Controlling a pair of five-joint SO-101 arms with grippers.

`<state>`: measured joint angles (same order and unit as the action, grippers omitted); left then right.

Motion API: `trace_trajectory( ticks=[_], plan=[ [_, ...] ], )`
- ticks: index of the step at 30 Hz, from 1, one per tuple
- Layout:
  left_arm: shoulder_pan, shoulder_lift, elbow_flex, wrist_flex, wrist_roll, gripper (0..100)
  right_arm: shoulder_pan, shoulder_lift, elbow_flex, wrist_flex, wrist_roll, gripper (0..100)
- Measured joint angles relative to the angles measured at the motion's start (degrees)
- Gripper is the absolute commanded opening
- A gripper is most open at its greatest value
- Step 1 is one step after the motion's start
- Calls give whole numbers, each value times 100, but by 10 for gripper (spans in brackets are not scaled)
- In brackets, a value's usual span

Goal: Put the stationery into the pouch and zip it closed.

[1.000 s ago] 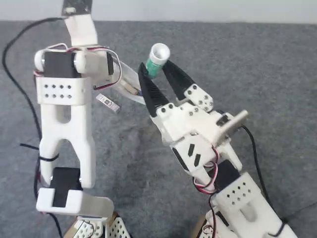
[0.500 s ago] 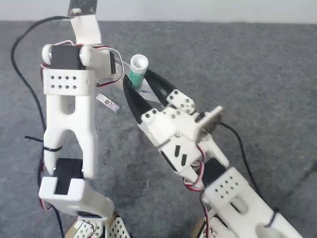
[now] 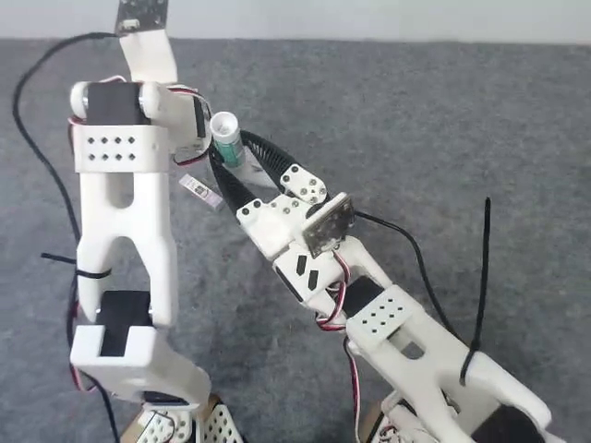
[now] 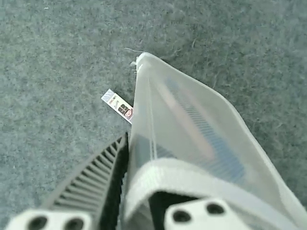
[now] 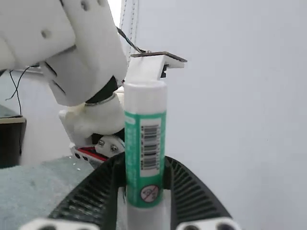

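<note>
One glue stick (image 3: 227,138), carried nearer pouch (image 4: 192,129)

Both arms are white printed plastic shells with black servo blocks at the joints.

The left arm (image 3: 120,231) has a forked link and a plate with two rows of small holes behind the gripper. Red, black and white wires sit by the wrist servo, with a black cable (image 3: 37,83) and a black zip tie (image 3: 78,273). The left gripper (image 4: 136,163) has one black ribbed finger (image 4: 96,182) and another behind the pouch, on a white base with screw holes.

The right arm (image 3: 406,341) has the same hole grid, red and white wires (image 3: 337,318), a thin black lead (image 3: 406,249) and a grey square plate (image 3: 328,226) behind the gripper. The right gripper (image 3: 231,148) has two black ribbed fingers on a white base with screws.
</note>
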<state>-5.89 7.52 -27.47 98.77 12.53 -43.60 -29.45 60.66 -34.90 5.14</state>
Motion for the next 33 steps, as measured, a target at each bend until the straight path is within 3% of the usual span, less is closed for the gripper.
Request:
trace_trajectory(
  ticks=[8, 15, 22, 33],
  plan=[
    [-26, 0, 62, 0, 0, 13, -88, 475, -9, -26, 1037, 6],
    [-185, 0, 70, 0, 0, 13, -132, 589, -62, -44, 1222, 16],
    [-220, 0, 70, 9, 0, 13, -211, 598, -35, -44, 1240, 276],
    [-229, 0, 70, 0, 0, 13, -273, 9, 431, -18, 1521, 250]
  ],
)
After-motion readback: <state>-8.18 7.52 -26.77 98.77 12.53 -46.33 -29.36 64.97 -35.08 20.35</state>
